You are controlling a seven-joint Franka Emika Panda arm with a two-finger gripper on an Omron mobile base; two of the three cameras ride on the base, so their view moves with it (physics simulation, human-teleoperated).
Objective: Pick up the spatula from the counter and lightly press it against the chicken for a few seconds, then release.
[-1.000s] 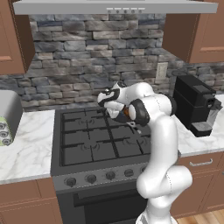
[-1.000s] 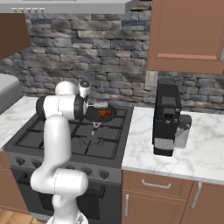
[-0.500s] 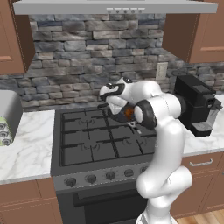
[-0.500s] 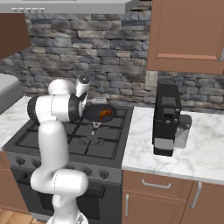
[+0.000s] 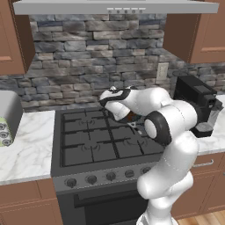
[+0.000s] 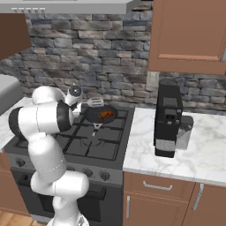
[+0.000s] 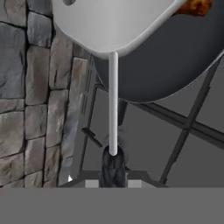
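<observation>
- Since a second ago the arm's [image 5: 176, 123] elbow has swung out and sunk lower over the stove front, while the hand has stayed at the back of the stove by the pan.
- The stove [image 5: 88, 147] is black with a grate top, set between marble counters and backed by a stone wall [image 6: 66, 66].
- A black coffee machine [image 6: 167, 119] stands on the counter to the right of the stove, well apart from the pan.
- The dark pan [image 7: 175, 65] sits on a rear burner.
- The spatula [image 7: 113, 100] is off the counter. The gripper [image 7: 113, 168] has its fingers drawn narrow on the end of the thin handle, and the pale blade reaches over the pan's rim on the wall side.
- The chicken [image 6: 106, 114] lies in the pan and, in the hand view, peeks out past the blade's far corner; whether blade and meat touch, I cannot tell.
</observation>
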